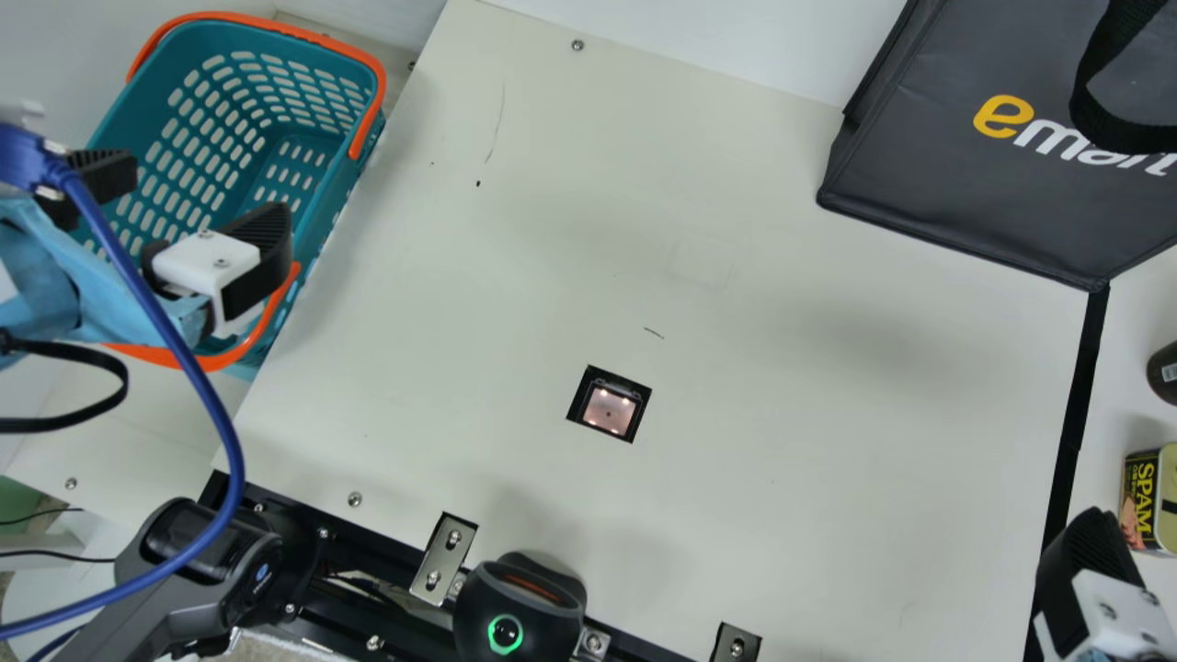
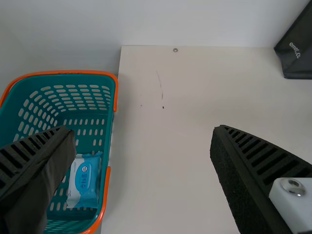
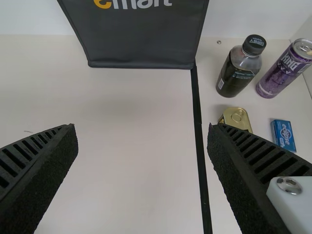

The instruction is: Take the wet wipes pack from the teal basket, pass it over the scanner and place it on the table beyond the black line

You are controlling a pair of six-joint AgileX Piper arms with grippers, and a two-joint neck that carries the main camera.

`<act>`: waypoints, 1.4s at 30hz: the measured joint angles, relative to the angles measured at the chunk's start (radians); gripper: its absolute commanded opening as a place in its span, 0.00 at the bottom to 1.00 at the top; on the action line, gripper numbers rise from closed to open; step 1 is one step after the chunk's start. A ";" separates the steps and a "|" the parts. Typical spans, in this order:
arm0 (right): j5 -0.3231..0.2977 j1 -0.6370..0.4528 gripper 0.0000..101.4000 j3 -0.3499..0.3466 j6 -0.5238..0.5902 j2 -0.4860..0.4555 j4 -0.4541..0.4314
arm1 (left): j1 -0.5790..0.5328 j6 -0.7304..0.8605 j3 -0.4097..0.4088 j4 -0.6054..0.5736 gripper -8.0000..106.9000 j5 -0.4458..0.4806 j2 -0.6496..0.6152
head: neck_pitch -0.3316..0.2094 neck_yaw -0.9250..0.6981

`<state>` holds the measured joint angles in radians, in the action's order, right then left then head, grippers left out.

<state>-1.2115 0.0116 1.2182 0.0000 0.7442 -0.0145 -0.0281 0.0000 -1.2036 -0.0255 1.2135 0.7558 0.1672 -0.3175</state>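
My left gripper (image 1: 198, 207) stands open over the teal basket (image 1: 354, 198) in the main view. In the left wrist view, the white and blue wet wipes pack (image 2: 84, 181) lies inside the teal basket (image 2: 111, 141), partly behind one finger of the open left gripper (image 2: 141, 146). My right gripper (image 1: 1094, 588) is at the lower right by the black line (image 1: 1071, 432); the right wrist view has this gripper (image 3: 141, 146) open with nothing between its fingers. The scanner window (image 1: 610, 410) is set into the table, right of the basket.
Beyond the black line stand a dark bottle (image 3: 239, 66), a purple can (image 3: 285, 68), a SPAM tin (image 3: 236, 118) and a small blue box (image 3: 283, 135). A dark bag (image 1: 975, 175) is at the table's far right. A black round device (image 1: 519, 607) sits at the near edge.
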 measured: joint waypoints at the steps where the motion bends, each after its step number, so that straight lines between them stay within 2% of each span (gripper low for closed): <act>1: 0.000 0.000 0.94 0.000 0.000 0.000 0.000 | 0.000 0.000 0.000 0.000 0.85 0.000 0.000 | 0.000 -0.002; 13: 0.000 0.000 0.94 0.000 0.000 0.000 0.000 | 0.015 -0.015 -0.002 0.005 0.85 0.002 0.009 | 0.000 0.000; 20: 0.000 0.000 0.94 0.000 0.000 0.000 0.000 | 0.113 -0.105 -0.027 0.035 0.85 0.007 0.049 | 0.000 0.000; 27: 0.000 0.000 0.94 0.000 0.000 0.000 0.000 | 0.268 -0.168 -0.047 0.067 0.85 -0.014 0.109 | 0.000 0.000; 33: 0.000 0.000 0.94 0.000 0.000 0.000 0.000 | 0.407 -0.102 -0.042 0.026 0.85 -0.054 0.166 | 0.000 0.000; 42: 0.000 0.000 0.94 0.000 0.000 0.000 0.000 | 0.583 0.129 -0.019 -0.069 0.85 -0.123 0.282 | 0.000 0.000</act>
<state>-1.2115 0.0116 1.2182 0.0000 0.7442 -0.0145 0.5553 0.1293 -1.2230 -0.0944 1.0910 1.0381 0.1672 -0.3175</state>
